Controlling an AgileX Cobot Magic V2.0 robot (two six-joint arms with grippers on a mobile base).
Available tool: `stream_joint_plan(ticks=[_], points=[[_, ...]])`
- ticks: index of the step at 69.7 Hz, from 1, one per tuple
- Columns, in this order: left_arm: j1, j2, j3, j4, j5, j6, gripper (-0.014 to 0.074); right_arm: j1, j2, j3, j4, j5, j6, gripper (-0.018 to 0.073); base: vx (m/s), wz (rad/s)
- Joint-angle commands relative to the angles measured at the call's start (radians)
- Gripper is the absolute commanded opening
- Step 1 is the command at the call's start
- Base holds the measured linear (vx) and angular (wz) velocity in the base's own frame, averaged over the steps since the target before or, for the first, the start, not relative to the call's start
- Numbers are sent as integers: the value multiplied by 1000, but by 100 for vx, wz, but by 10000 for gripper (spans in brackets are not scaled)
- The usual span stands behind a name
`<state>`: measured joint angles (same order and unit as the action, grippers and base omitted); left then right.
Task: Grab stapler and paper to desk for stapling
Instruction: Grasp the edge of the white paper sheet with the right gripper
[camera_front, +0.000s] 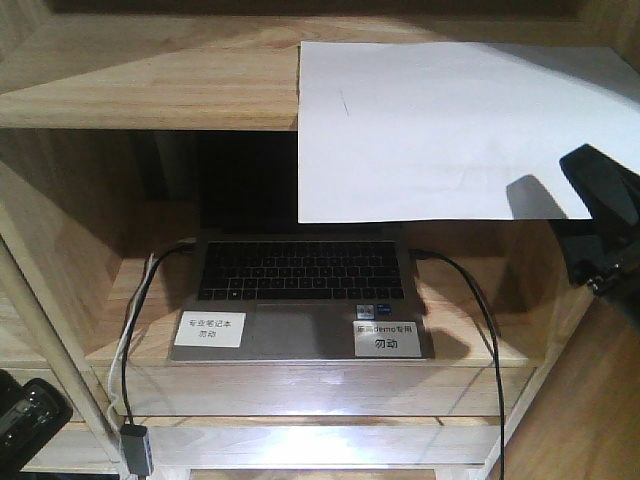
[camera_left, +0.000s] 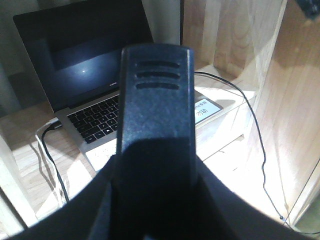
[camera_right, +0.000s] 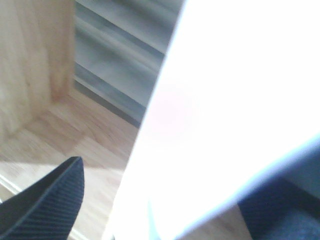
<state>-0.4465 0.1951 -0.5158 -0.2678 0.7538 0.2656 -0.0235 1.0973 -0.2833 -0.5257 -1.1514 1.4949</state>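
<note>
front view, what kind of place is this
Probably an office or study workstation: an open laptop sits inside a wooden shelf unit, cables plugged into its sides, and a white sheet of paper is up by the shelf above.

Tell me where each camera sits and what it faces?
Front: high on the robot, looking down at shelf, laptop and paper; left gripper and right gripper at the edges.
Left wrist: on the left arm, facing the laptop; its finger fills the middle.
Right wrist: on the right arm, close to the paper; fingertips at the bottom.
Shared: laptop, front and left; paper, front and right.
</note>
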Motion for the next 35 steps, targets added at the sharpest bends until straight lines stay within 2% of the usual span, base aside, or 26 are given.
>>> stream_joint_plan(ticks=[1, 12, 17, 23, 32, 35], points=[[-6, 9, -28, -26, -108, -2, -7, -5, 7, -50, 26, -154, -2, 592, 0, 0], [-6, 9, -28, -26, -108, -2, -7, 10, 44, -87, 42, -155, -2, 550, 0, 0], [-6, 9, -28, -26, -108, -2, -7, 46, 62, -95, 64, -167, -2, 477, 0, 0], [-6, 9, -28, -26, -108, -2, -7, 88, 78, -95, 94, -192, -1, 308, 0, 0], [-6, 9, -28, -26, -108, -2, -7, 121, 80, -95, 95, -192, -1, -15, 0, 0], [-6, 9, -28, -26, -108, -2, -7, 124, 74, -95, 101, -192, -1, -15, 0, 0]])
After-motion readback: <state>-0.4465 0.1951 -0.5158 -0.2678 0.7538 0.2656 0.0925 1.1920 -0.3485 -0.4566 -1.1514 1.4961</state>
